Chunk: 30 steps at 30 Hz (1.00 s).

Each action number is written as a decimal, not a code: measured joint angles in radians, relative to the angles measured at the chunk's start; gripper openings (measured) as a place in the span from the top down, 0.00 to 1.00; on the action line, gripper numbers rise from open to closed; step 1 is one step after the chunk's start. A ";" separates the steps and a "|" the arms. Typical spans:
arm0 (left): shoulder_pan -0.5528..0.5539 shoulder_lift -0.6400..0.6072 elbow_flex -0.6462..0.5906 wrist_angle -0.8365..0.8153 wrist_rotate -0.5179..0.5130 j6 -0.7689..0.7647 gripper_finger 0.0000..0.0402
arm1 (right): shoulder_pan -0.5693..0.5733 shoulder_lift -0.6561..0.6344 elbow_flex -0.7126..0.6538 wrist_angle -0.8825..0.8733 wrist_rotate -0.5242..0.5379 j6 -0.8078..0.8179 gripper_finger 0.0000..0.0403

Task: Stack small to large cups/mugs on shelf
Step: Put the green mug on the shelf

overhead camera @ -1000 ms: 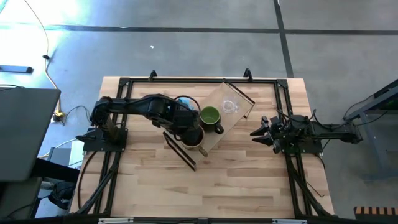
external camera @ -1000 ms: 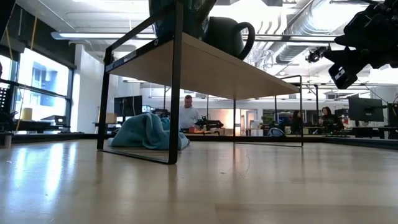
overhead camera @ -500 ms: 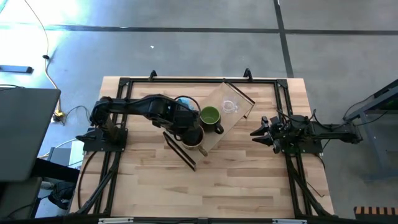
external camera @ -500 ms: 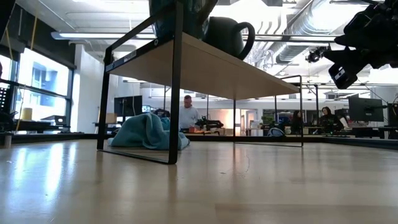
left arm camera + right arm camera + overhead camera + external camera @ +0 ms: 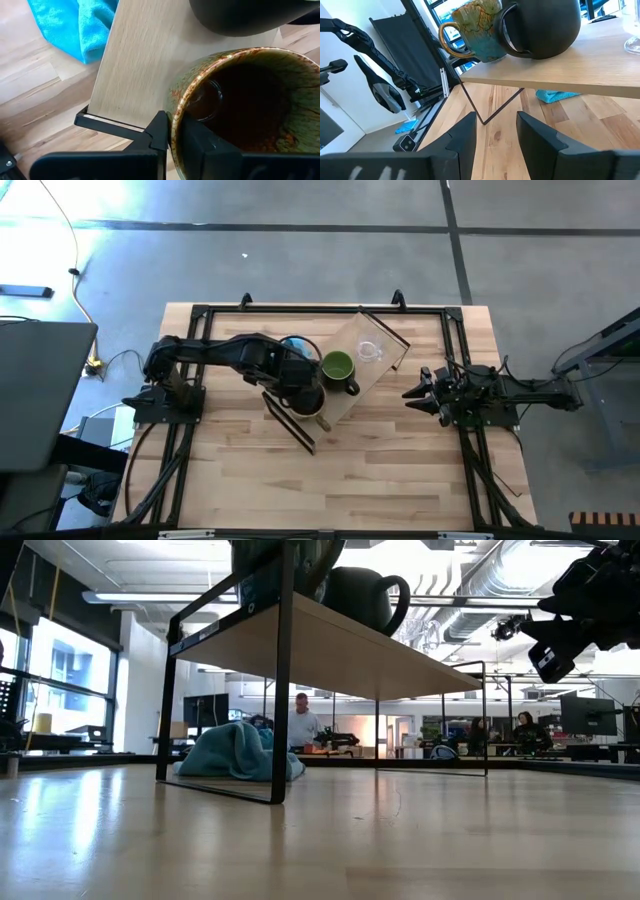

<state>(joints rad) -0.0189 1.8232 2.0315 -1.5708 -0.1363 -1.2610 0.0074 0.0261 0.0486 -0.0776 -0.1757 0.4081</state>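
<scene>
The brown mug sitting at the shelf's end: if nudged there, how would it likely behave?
The brown mug looks like glazed ceramic, so probably rigid, fairly heavy and breakable. It stands near the shelf end, where a sideways push could send it off. The left gripper pinches its rim; glaze may be slippery.

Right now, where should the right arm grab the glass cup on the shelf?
Probably the rim, from above: the glass cup stands upright, open-mouthed, with no handle showing. Straddle the wall away from the green mug, where space is free.
</scene>
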 joint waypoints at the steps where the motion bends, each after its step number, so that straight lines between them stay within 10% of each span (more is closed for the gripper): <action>1: 0.000 0.000 0.000 0.000 -0.003 0.000 0.96 | 0.000 0.000 0.000 0.000 0.000 -0.002 0.68; 30: -0.001 0.000 0.000 0.000 0.006 0.000 0.92 | 0.000 0.000 0.000 0.000 0.000 -0.005 0.68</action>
<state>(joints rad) -0.0196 1.8233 2.0315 -1.5707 -0.1307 -1.2609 0.0074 0.0261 0.0486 -0.0776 -0.1755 0.4034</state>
